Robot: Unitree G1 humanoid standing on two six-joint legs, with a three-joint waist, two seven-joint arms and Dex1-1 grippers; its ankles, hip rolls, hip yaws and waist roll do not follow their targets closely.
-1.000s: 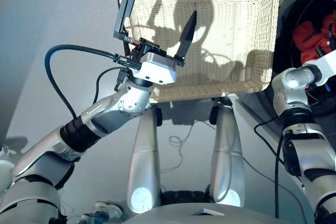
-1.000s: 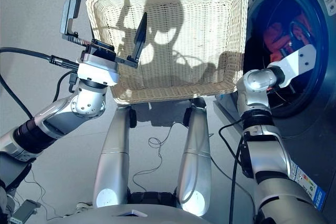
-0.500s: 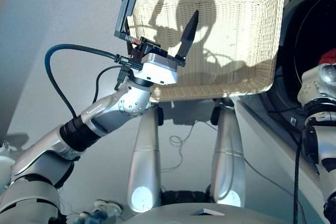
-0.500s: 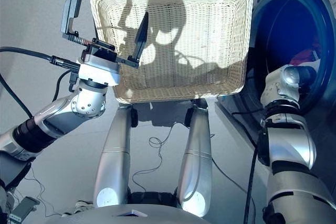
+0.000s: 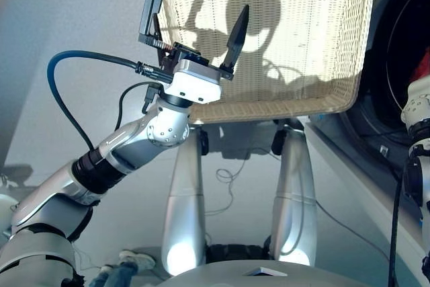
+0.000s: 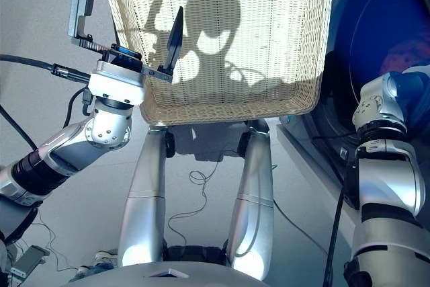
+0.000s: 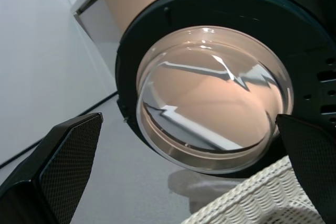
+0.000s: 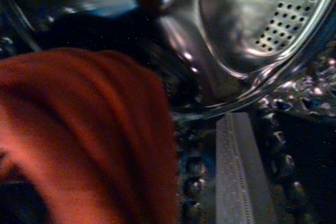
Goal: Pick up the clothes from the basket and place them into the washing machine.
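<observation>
The clothes are showing here only as the coral-red garment point(image 8: 79, 135), lying inside the steel drum point(image 8: 273, 19) of the washing machine point(image 6: 403, 45); the navy and black pieces cannot be made out. Nearest, the left hand point(image 5: 191, 21) is hovering over the near left corner of the basket point(image 5: 322, 38), its fingers spread apart and gripping nothing. The basket is sitting empty. Farther right, the right arm is reaching into the porthole, and whether the right hand is open or clamped on the red cloth cannot be told. To finish well, it is probably best drawing the red cloth out through the porthole toward the basket.
</observation>
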